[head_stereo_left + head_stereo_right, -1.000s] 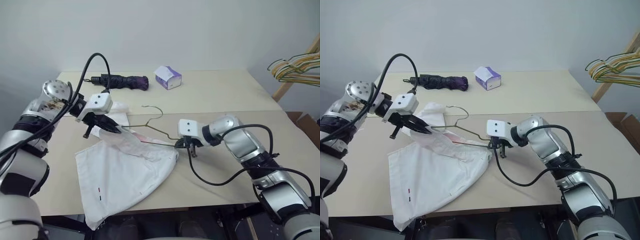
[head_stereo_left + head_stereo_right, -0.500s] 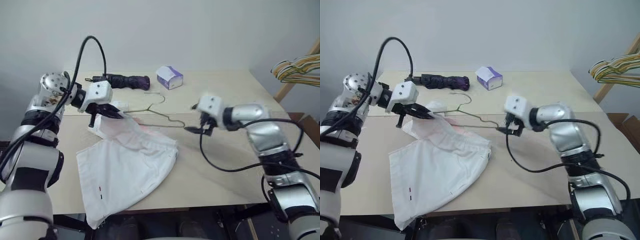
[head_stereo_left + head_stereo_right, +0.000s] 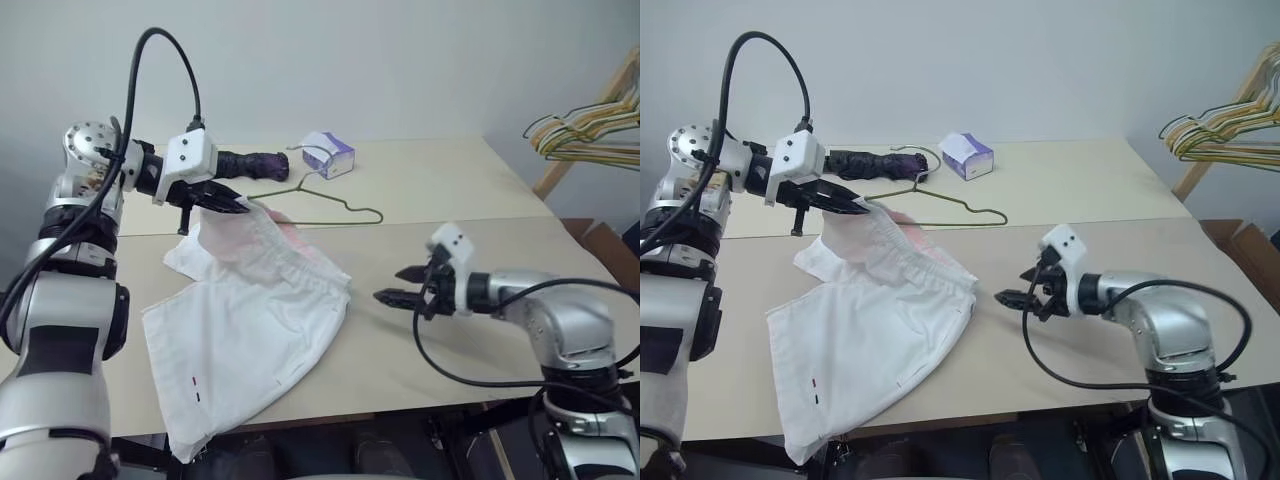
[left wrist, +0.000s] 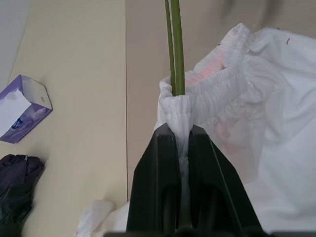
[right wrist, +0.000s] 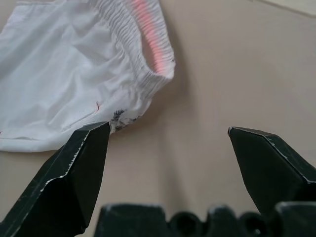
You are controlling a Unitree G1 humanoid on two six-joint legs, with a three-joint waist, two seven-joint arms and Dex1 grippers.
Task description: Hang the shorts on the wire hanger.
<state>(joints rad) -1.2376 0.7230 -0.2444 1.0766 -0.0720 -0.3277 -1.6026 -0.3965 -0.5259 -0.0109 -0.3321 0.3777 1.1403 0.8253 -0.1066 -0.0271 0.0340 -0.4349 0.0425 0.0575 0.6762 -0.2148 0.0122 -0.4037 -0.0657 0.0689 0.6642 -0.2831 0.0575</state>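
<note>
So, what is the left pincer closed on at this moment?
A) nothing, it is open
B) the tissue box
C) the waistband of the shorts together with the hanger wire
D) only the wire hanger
C: in the left wrist view the left pincer pinches the gathered waistband of the shorts, and the wire hanger runs out from the same grip.

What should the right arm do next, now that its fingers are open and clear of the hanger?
Probably bring the open right gripper back to the free end of the waistband and pinch it. The left gripper holds the shorts bunched at the wire hanger, but most of the cloth lies on the table, and the wire pokes out bare.
</note>
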